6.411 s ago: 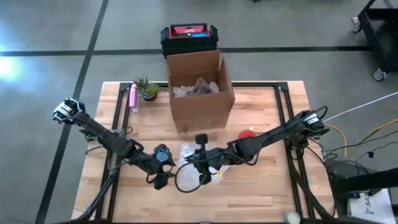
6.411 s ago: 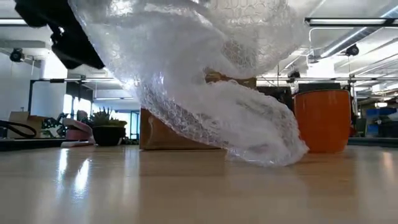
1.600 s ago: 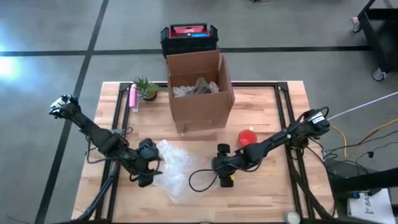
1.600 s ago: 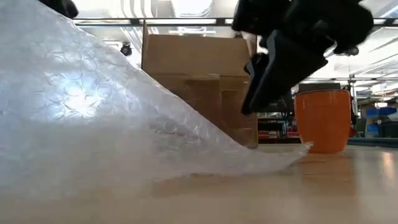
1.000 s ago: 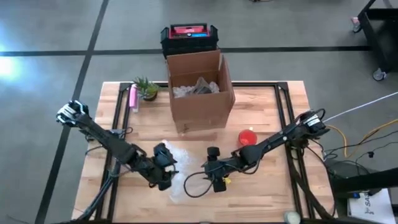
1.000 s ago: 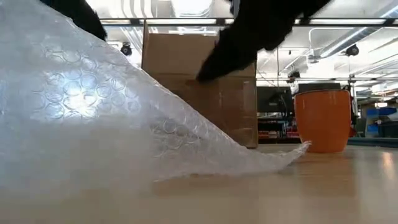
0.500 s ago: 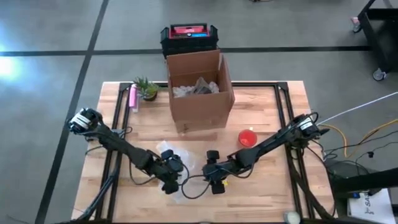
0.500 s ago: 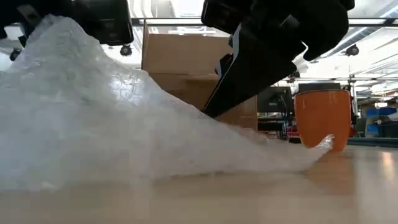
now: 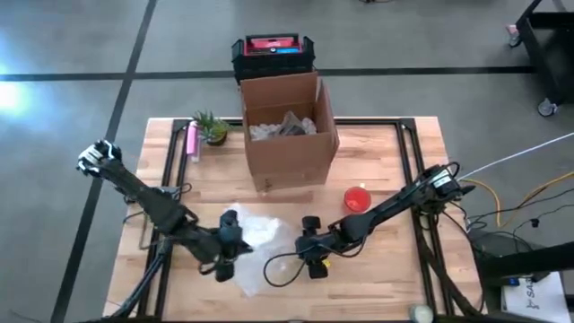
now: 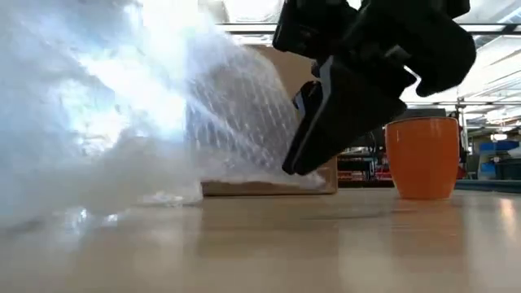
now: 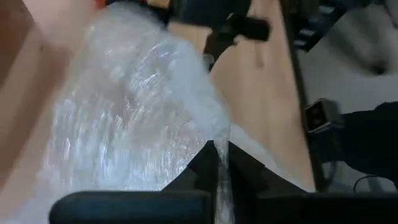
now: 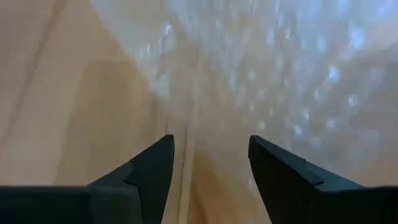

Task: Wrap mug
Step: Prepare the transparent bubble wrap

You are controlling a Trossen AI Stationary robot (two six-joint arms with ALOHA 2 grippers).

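High view, from above: left gripper (image 9: 224,256) low over the near-left part of the wooden table (image 9: 386,157), pinching the edge of a crumpled bubble wrap sheet (image 9: 256,242); sheet spread from that gripper toward the right gripper (image 9: 309,260), just beside its far edge; orange mug (image 9: 357,198) upright beyond the right gripper, near that arm, apart from the sheet; open cardboard box (image 9: 287,126) farther back; small potted plant (image 9: 212,128) and pink object (image 9: 191,142) well beyond the left gripper.

Low view, level with the table: bubble wrap (image 10: 122,122) bunched and lifted, blurred; right gripper (image 10: 342,114) hanging dark beside it; mug (image 10: 422,156) standing alone behind, touching neither sheet nor gripper.

Left wrist view: fingers (image 11: 202,165) closed tight on a thin fold of wrap (image 11: 137,118); sheet fanning away toward the other arm.

Right wrist view: fingers (image 12: 280,168) spread wide, holding nothing; wrap (image 12: 280,56) just ahead of the tips, bare wood between them.

Risks, as judgement: thin pinch likely to slip if the left gripper pulls fast, dropping the sheet in a heap; bunched wrap hard to lay flat, leaving too little to go round the mug; right gripper, so close to the sheet edge, liable to snag or drag it; mug, light and free-standing, easily knocked over by the right arm or by the sheet swept against it.
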